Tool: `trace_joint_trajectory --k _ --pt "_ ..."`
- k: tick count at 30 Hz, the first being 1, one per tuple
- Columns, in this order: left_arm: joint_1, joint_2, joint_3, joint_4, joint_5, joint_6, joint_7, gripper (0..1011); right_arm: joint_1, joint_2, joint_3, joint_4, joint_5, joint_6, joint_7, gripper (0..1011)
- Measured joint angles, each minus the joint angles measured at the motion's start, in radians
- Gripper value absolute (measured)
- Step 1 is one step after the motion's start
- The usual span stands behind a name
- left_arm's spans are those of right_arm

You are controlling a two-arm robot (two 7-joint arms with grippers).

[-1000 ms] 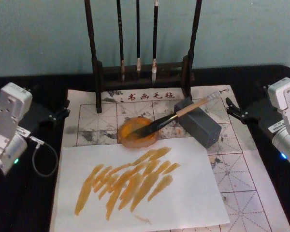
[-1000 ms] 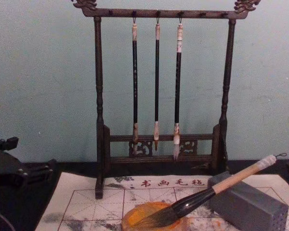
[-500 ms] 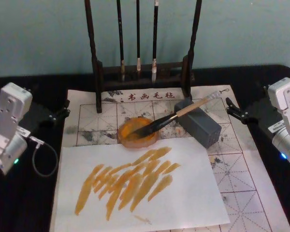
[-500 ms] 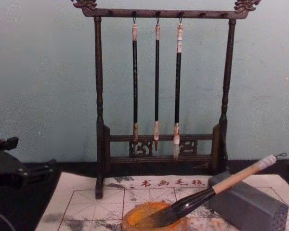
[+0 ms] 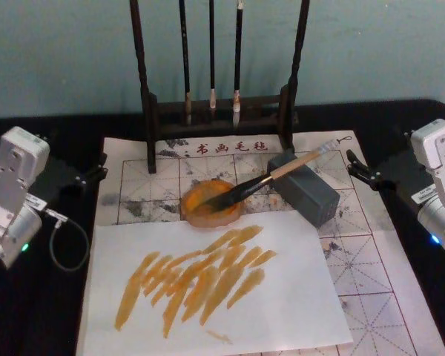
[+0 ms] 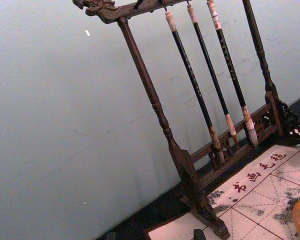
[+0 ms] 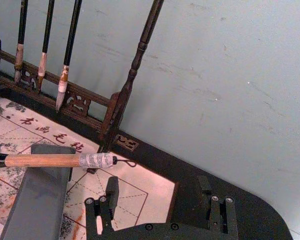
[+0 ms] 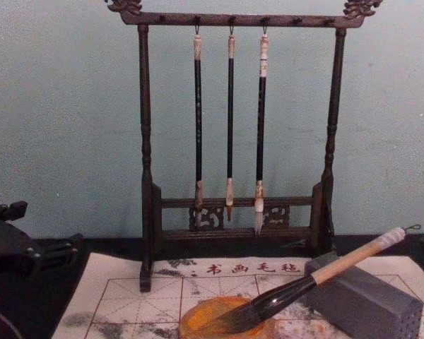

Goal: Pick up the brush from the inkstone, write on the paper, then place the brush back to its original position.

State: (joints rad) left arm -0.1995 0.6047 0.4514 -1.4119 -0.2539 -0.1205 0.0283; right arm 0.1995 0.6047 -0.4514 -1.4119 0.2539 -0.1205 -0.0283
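Black counter [image 5: 44, 311] under a teal wall. The brush [image 5: 271, 178] lies aslant, bristles in the orange inkstone [image 5: 190, 209], handle propped on a grey block [image 5: 311, 196], and its long axis climbs away to the right, so the corded end points toward the right claw [image 5: 350, 165]. That claw hangs just beyond the handle's end, jaws spread and empty, and is the nearer one. The left claw [image 5: 102, 167], also spread and empty, sits well apart at the left edge of the paper [image 5: 356, 259].

A white sheet [image 5: 282, 297] with orange strokes covers the near part of the paper. The rack [image 5: 144, 89] with three thin brushes [image 5: 211, 52] stands behind the inkstone. I judge that a reach from the right would meet the bare handle first, with the block beneath crowding the lower jaw.
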Motion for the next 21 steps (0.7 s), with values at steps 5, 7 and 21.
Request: trace_joint_trajectory --k 5,7,21 --pt "0.0 0.0 0.0 0.0 0.0 0.0 0.0 1001 0.0 0.0 0.0 0.0 0.0 0.0 0.0 1000" --pt "0.0 0.0 0.0 0.0 0.0 0.0 0.0 1001 0.0 0.0 0.0 0.0 0.0 0.0 0.0 1002" --pt "0.0 0.0 0.0 0.0 0.0 0.0 0.0 1001 -0.044 -0.015 0.075 -0.027 0.129 -0.001 0.088 1002"
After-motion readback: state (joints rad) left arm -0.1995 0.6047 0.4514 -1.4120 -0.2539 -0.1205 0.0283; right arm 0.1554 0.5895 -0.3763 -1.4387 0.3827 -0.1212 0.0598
